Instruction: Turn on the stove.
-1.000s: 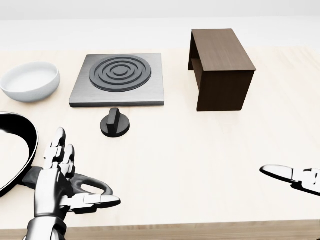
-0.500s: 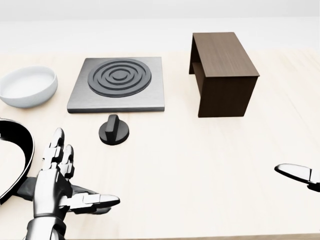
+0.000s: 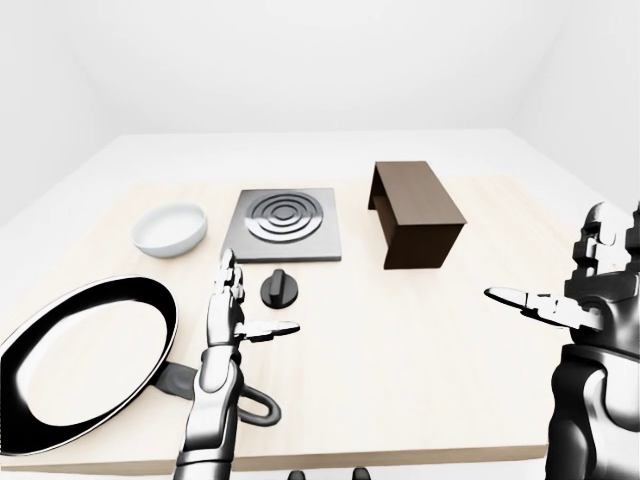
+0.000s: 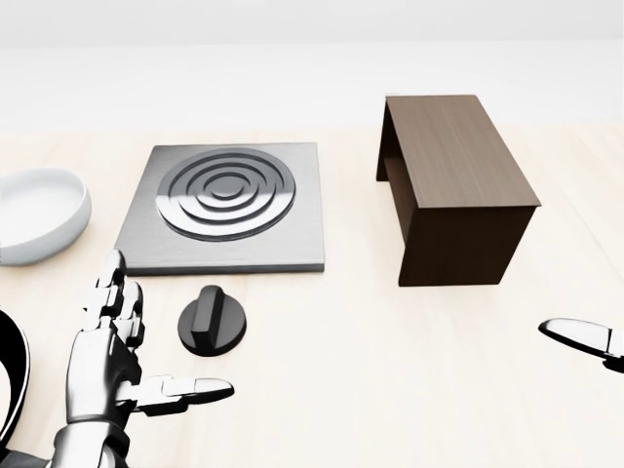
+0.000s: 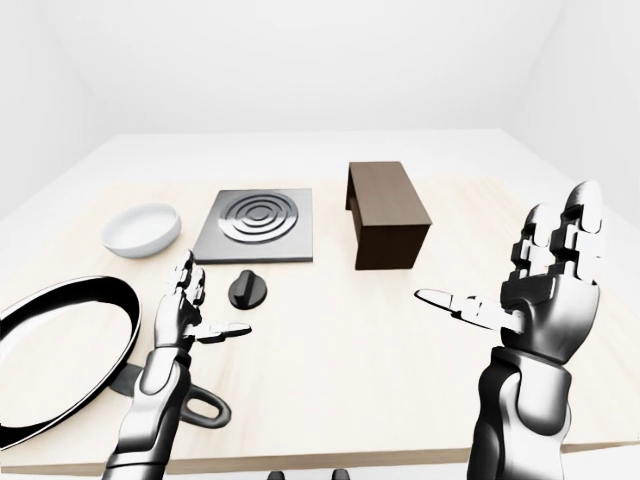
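A bare simulated kitchen: stove (image 4: 225, 208), frying pan (image 3: 85, 361) and bowl (image 3: 171, 228) on a wooden table (image 3: 400, 340).

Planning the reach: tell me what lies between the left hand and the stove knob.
Nothing: in the head view only bare table separates the open left hand from the knob.

A stove (image 5: 256, 227) lies far on the table (image 5: 380, 330), knob (image 5: 247, 289) just nearer. Bowl (image 5: 142, 228) and pan (image 5: 50, 345) sit left, a box (image 5: 388, 214) right. Both hands, left (image 5: 185, 305) and right (image 5: 545, 280), hover with fingers spread.
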